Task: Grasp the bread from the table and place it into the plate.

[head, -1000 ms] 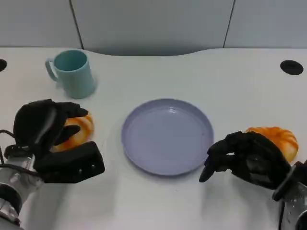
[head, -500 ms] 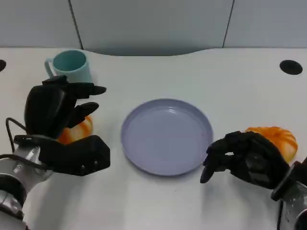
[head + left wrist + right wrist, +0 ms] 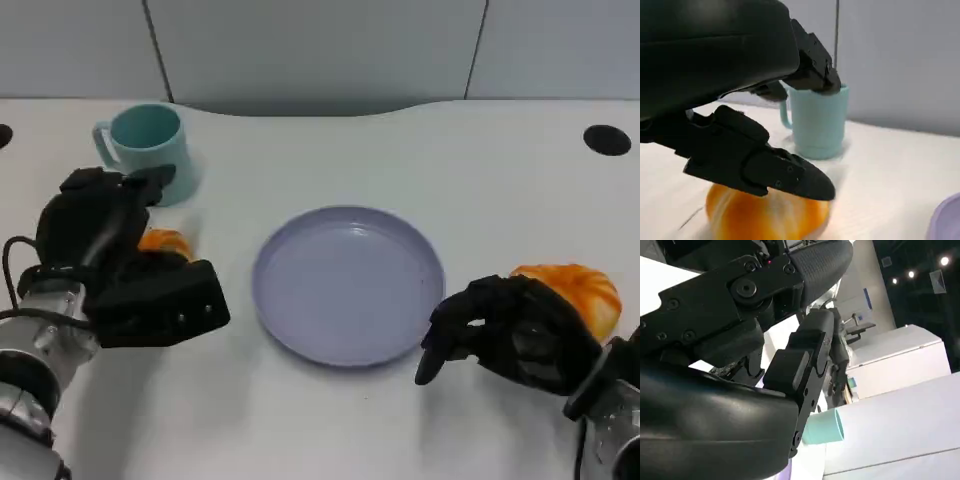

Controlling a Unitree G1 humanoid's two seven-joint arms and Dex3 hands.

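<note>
**Operator:** Half a second back my left hand (image 3: 115,265) was lower and less open; now it has risen a little, opening wider over the left bread roll (image 3: 163,241), at nine o'clock from the plate (image 3: 400,335).

**Partner:** Is it gripping?

**Operator:** Not yet. The left wrist camera shows fingers (image 3: 765,167) arched over the roll (image 3: 765,217), which sits on the table (image 3: 400,150), with a gap above; I judge that a hand still opening.

**Partner:** And the right?

**Operator:** My right hand (image 3: 515,335) rests at four o'clock from the plate, fingers curled in on nothing, just in front of a second roll (image 3: 575,290). I'd say it's parked clear of the drop zone.

**Partner:** Head camera enough?

**Operator:** No, the hand covers most of the roll there.
</note>
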